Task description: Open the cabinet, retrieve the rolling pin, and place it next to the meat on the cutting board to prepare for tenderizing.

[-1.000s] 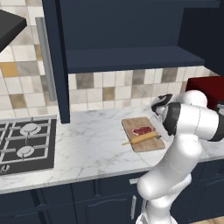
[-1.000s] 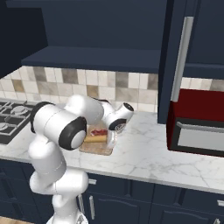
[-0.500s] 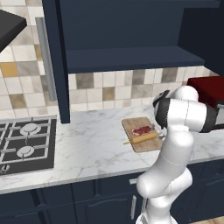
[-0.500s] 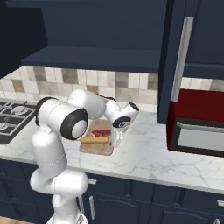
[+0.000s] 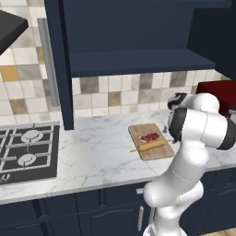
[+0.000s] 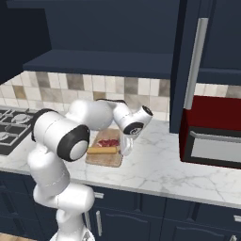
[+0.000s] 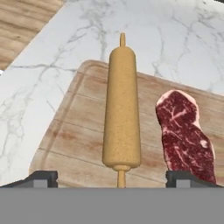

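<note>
I am holding my pincer (image 7: 112, 177) released, its two dark fingertips (image 7: 41, 177) spread wide and gripping nothing, just short of the near end of the rolling pin (image 7: 121, 109). The pin is lying flat on the cutting board (image 7: 78, 131), running straight away from me along the middle of my open fingers, its near handle poking back into the gap between them without touching either tip. The meat (image 7: 186, 133) is resting on the same board just beside the pin, off toward my right-hand fingertip, the two lying roughly parallel with a narrow strip of bare wood between them. That side-by-side arrangement is what the tenderizing job is asking for, so I am judging the placing as done. In the left base view my wrist is hanging low over the far edge of the board (image 5: 152, 140) on the marble counter (image 5: 92, 152), and the cabinet (image 5: 133, 37) above has an open shelf underneath and no doors swung out. Backing away will call for lifting clear so no fingertip is nudging the pin and rolling it.
</note>
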Tool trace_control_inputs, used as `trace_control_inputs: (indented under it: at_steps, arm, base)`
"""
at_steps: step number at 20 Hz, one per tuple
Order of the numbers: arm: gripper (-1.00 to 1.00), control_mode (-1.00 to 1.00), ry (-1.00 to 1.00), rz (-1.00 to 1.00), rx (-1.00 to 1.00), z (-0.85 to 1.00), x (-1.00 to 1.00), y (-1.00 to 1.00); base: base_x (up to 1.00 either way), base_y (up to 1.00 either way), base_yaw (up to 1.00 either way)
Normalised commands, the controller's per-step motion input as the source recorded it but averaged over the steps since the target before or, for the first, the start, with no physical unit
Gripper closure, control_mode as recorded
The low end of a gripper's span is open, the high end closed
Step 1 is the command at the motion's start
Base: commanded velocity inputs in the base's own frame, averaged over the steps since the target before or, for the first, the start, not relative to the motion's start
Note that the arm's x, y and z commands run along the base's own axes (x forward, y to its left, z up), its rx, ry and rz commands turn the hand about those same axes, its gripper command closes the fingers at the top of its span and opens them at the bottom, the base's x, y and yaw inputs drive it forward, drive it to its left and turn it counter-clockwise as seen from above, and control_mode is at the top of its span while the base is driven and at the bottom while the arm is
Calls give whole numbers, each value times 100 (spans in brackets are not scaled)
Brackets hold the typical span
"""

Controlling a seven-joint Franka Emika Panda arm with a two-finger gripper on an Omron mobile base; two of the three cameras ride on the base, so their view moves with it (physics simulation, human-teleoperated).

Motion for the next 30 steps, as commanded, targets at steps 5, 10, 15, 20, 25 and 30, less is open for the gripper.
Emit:
trace_control_inputs:
  at_steps: [5, 10, 15, 20, 25, 30]
  arm:
    - [-100, -100, -2, 1, 2, 40, -34, 10]
    - [-100, -100, 0, 0, 1, 40, -41, 17]
    - [-100, -100, 0, 0, 0, 34, -50, 28]
    - [-100, -100, -1, 0, 0, 21, -53, 39]
    - [-100, -100, -5, 0, 0, 14, -62, 43]
    - [-100, -100, -9, 0, 0, 8, -70, 49]
  base:
    - [0, 0, 0]
    - [0, 0, 0]
    - [0, 0, 0]
    - [0, 0, 0]
    - [0, 0, 0]
    - [0, 0, 0]
